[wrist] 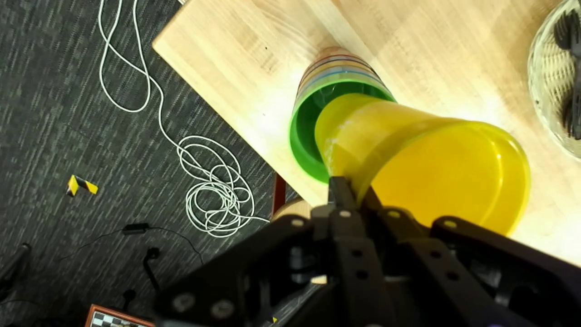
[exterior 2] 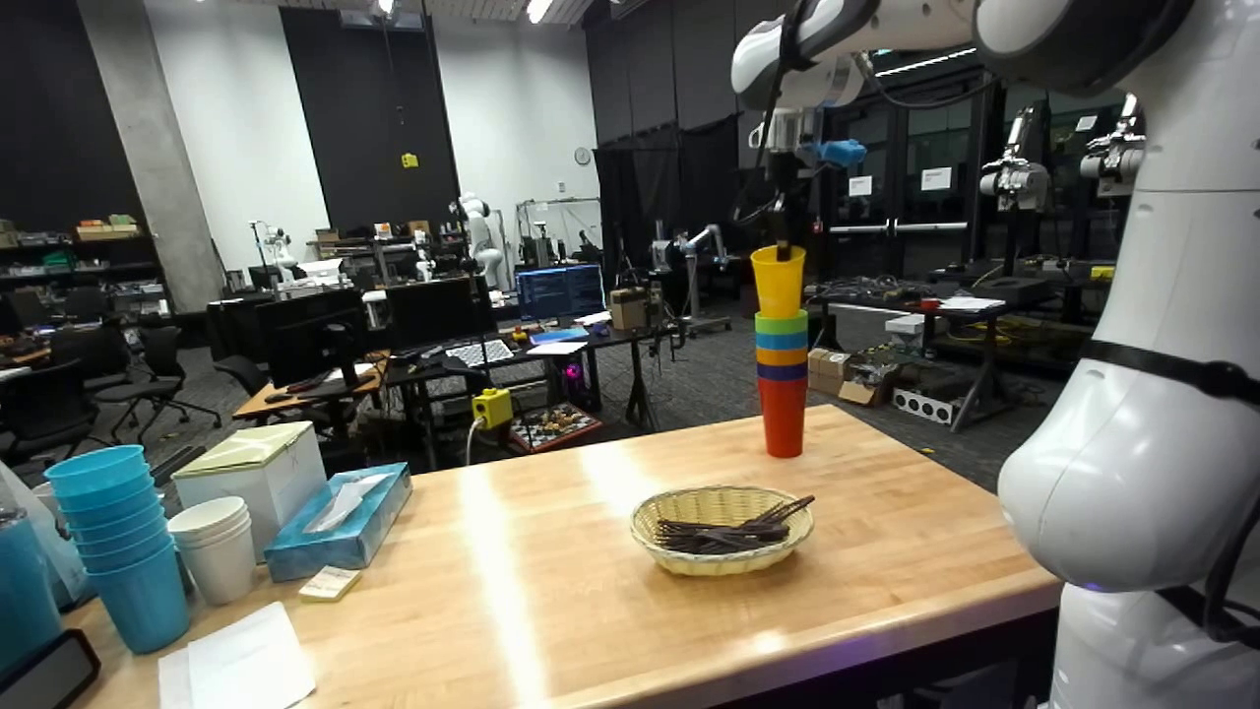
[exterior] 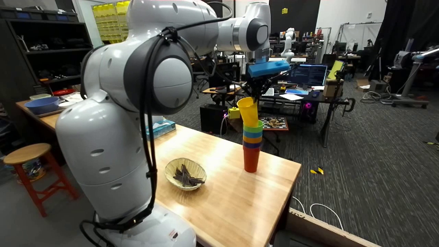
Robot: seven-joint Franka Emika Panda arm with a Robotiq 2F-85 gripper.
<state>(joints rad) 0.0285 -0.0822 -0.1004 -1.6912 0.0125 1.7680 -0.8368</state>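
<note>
Wrist view shows the hand [wrist: 356,191] nearly closed, pinching the yellow cup [wrist: 426,159] by its wall; the cup tilts, its lower end at the mouth of the green cup [wrist: 305,136] topping the stack [wrist: 337,67]. In both exterior views, the basket [exterior 2: 724,564] of dark forks [exterior 2: 724,538] sits apart from the stack on the surface [exterior 2: 581,601].

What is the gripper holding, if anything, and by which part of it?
The yellow cup, by its rim: the gripper pinches the wall at the cup's open end, one jaw inside and one outside.
</note>
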